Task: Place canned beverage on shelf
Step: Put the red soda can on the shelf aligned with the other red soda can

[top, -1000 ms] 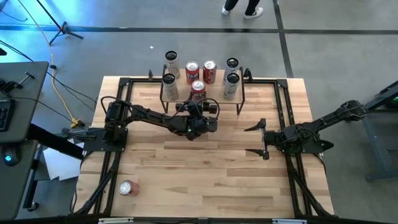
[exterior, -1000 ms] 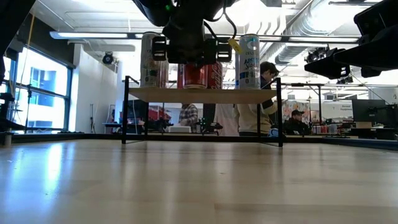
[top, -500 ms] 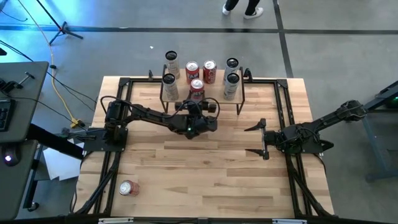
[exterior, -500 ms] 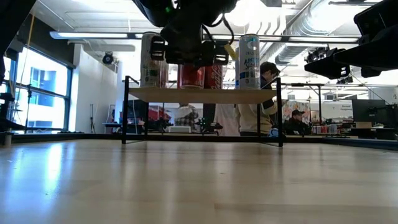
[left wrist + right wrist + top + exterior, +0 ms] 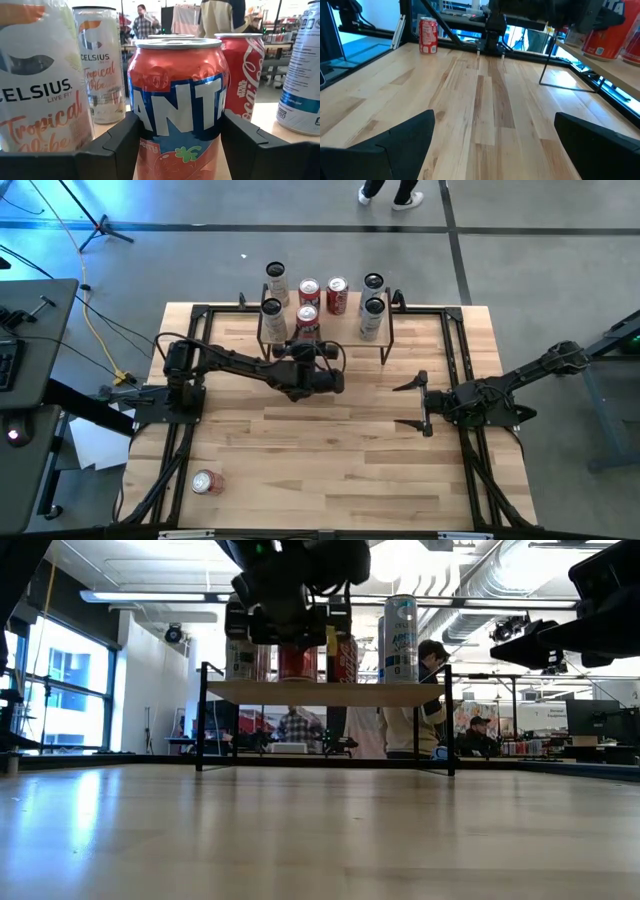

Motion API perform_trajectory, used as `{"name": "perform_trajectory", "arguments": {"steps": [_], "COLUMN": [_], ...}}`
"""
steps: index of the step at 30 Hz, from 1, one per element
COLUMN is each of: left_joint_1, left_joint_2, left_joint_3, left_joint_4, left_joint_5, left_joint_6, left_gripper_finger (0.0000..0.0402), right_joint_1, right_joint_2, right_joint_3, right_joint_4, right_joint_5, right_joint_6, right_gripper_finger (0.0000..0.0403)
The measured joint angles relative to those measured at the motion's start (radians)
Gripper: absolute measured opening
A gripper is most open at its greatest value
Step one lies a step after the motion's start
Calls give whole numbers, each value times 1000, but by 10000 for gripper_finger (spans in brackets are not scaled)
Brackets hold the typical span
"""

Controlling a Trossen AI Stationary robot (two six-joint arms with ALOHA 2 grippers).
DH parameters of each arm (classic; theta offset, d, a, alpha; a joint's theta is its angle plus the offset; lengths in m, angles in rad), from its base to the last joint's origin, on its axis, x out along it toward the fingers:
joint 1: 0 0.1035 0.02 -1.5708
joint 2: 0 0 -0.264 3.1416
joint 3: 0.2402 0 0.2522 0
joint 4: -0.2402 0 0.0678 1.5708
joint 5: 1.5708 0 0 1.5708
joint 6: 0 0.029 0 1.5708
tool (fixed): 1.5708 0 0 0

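The left hand (image 5: 305, 338) is pinching a red Fanta can (image 5: 177, 105), its two fingers (image 5: 112, 145) pressed against the can's sides, and holds it upright at the front edge of the shelf (image 5: 325, 692). Just beyond the hand on the shelf top stand two Celsius cans (image 5: 40, 75) to one side of the Fanta can, a Coca-Cola can (image 5: 245, 75) behind it, and a white-and-blue can (image 5: 302, 70) to the other side. The right hand (image 5: 412, 402) waits spread wide over the worktop (image 5: 330, 450), well apart from the shelf. Another red can (image 5: 206, 482) stands on the worktop's near corner, far from both hands.
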Motion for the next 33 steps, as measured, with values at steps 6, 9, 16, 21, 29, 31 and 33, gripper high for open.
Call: {"name": "perform_trajectory", "arguments": {"steps": [6, 9, 16, 21, 29, 31, 33], "left_joint_1": [0, 0, -7, -9, -11, -11, -14], "left_joint_2": [0, 0, 0, 0, 0, 0, 0], "left_joint_3": [0, 0, 0, 0, 0, 0, 0], "left_joint_4": [-11, -20, -22, -24, -23, -24, -29], "left_joint_5": [0, 0, -1, -1, 0, 1, 6], "left_joint_6": [-9, -9, -9, -9, 12, 23, 34], "left_gripper_finger": [202, 202, 202, 202, 228, 245, 264], "right_joint_1": [0, 0, 0, 0, 0, 0, 0], "right_joint_2": [0, 0, 0, 0, 0, 0, 0], "right_joint_3": [0, 0, 0, 0, 0, 0, 0], "right_joint_4": [-10, -10, -10, -11, -11, -11, -11], "right_joint_5": [0, 0, 0, 0, 0, 0, 0], "right_joint_6": [0, 0, 0, 0, 0, 0, 0], "right_gripper_finger": [400, 400, 400, 400, 400, 400, 400]}}
